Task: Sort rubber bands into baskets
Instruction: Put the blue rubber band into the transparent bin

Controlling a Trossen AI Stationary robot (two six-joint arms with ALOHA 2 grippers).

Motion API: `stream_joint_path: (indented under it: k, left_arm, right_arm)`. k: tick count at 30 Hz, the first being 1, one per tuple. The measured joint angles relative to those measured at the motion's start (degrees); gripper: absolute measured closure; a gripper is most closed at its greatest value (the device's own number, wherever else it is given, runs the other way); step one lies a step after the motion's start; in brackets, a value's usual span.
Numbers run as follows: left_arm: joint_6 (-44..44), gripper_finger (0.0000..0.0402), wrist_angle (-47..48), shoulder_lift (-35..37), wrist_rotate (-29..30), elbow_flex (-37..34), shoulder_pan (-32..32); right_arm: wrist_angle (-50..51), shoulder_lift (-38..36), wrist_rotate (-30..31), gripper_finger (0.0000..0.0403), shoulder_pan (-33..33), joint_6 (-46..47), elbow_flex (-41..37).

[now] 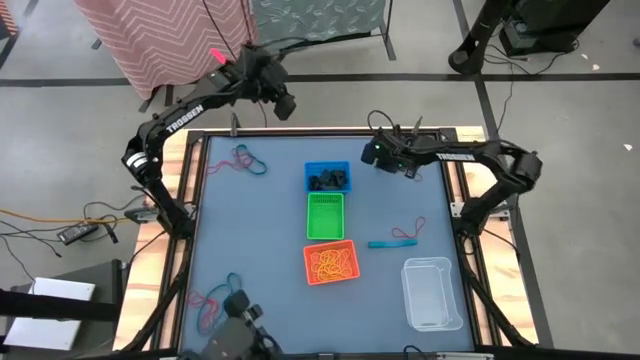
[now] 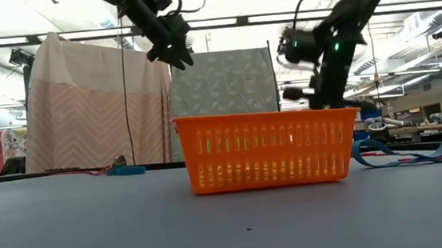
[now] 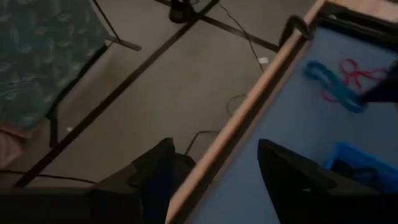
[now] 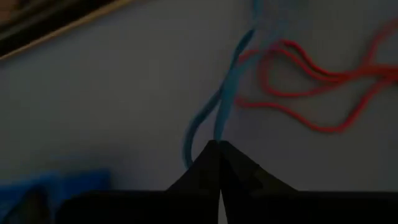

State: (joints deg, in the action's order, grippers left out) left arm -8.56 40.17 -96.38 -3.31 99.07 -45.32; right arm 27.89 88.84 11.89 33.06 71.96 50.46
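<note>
Jaws of my right gripper were pinched together on a blue band, with a red band lying just beside it on the desk. Left gripper hung with jaws apart past the desk's far edge, idle. Judgement: lift straight and slow so the red loop doesn't snag and ride along, then carry to the clear bin.

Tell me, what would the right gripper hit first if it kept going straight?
Probably the blue band, right past the shut jaws of the right gripper; it may touch already, depth is unclear. The red band lies aside.
</note>
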Motion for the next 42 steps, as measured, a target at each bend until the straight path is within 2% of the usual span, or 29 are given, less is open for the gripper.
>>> stream_joint_path:
  k: [4, 9, 13, 18, 21, 26, 32, 37, 42]
  left_arm:
    - [0.12, 0.0172, -0.63, 0.00, -5.19, 0.00, -3.33]
    - [1.89, 0.0172, -0.62, 0.04, -12.95, 0.00, -5.65]
    - [4.35, 0.0172, -1.75, 0.04, -14.79, 0.00, -5.58]
    - [6.88, 0.0172, -2.97, 0.09, -15.02, 0.00, -4.14]
    - [7.69, 0.0172, -3.41, 0.11, -15.02, 0.00, -3.13]
    - [7.72, 0.0172, -3.48, 0.11, -15.02, -0.02, -1.51]
    - [7.72, 0.0172, -3.50, 0.11, -14.99, -0.02, -0.15]
    - [7.66, 0.0172, -3.45, 0.11, -14.99, -0.02, 0.54]
    - [7.61, 0.0172, -3.42, 0.11, -14.97, -0.02, 0.81]
  right_arm:
    - [-2.19, -7.50, -0.70, 0.0396, -4.01, -9.00, 0.00]
    - [-10.63, -16.00, -7.38, 0.0398, -12.81, -17.48, 0.02]
    - [-17.09, -20.66, -12.48, 0.0400, -20.45, -22.07, 0.04]
    - [-15.16, -27.17, -21.36, 0.0400, -29.55, -22.47, 0.04]
    - [-11.33, -31.39, -24.08, 0.0401, -36.30, -17.48, 0.04]
    - [-5.73, -36.94, -24.60, 0.0401, -50.14, -0.74, 0.09]
    - [5.58, -37.25, -22.98, 0.0401, -66.18, 17.24, 0.09]
    - [17.61, -34.26, -23.78, 0.0401, -73.69, 24.81, 0.09]
    - [30.90, -30.99, -23.92, 0.0400, -76.07, 30.68, 0.02]
